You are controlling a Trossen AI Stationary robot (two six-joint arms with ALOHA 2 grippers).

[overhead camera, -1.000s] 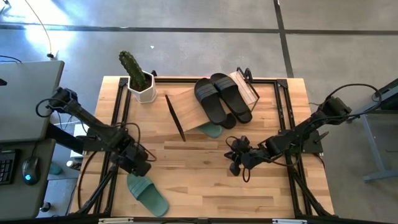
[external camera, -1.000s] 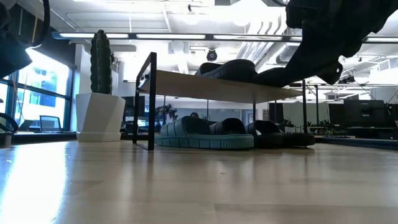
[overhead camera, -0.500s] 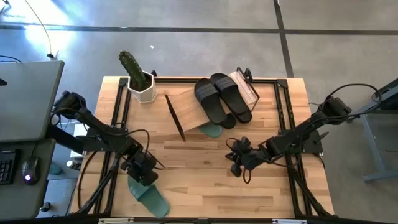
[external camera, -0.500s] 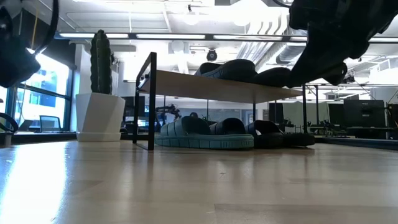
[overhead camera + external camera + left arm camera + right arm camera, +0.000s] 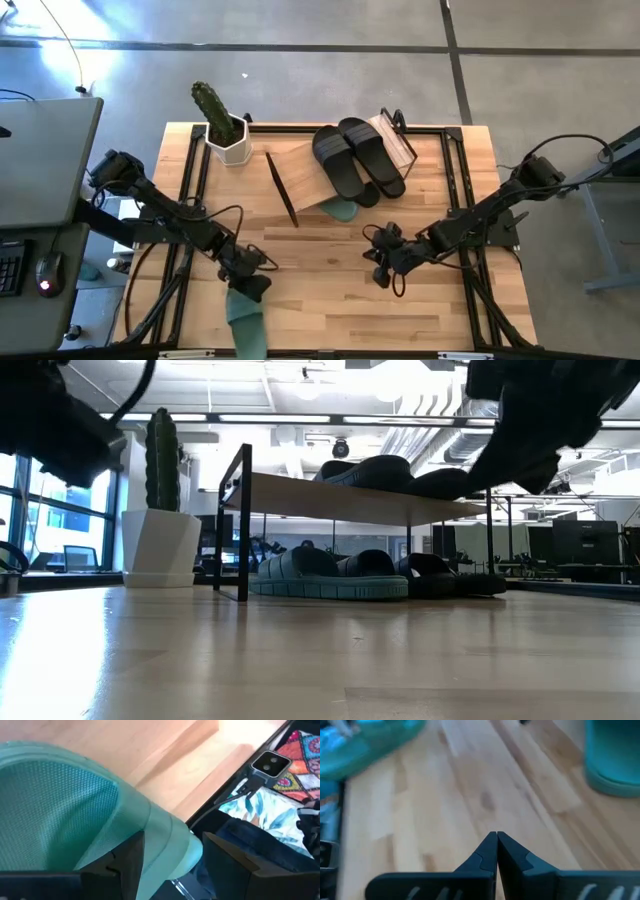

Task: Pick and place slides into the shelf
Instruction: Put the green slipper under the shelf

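A sage green slide (image 5: 245, 322) lies on the table at its near edge, left of middle. My left gripper (image 5: 250, 283) is down on it, fingers open, astride its strap (image 5: 60, 805). My right gripper (image 5: 385, 265) hangs shut over bare table at mid right, holding nothing (image 5: 496, 840). The shelf (image 5: 305, 178) stands at the far middle with two black slides (image 5: 358, 158) on its top board. Under that board a green slide (image 5: 320, 575) and black slides (image 5: 430, 575) rest on their soles. My left gripper has its open fingers astride the green slide's side rim (image 5: 175, 827) at the strap. One finger (image 5: 127, 862) lies against the strap and the other (image 5: 225, 862) stands outside the sole. The fingers slant down from the far left. The slide's sole rests on the table.
A white pot with a cactus (image 5: 228, 140) stands at the far left corner, beside the shelf. The table's black frame rails (image 5: 190, 180) run along both sides. Bare wood (image 5: 330, 290) lies between the two grippers.
My left gripper has gone toward the table's near edge and rightward, sinking and tipping down onto the green slide, its fingers still open. The slide has turned about: it lay slanting and now points nearly straight at the near edge.
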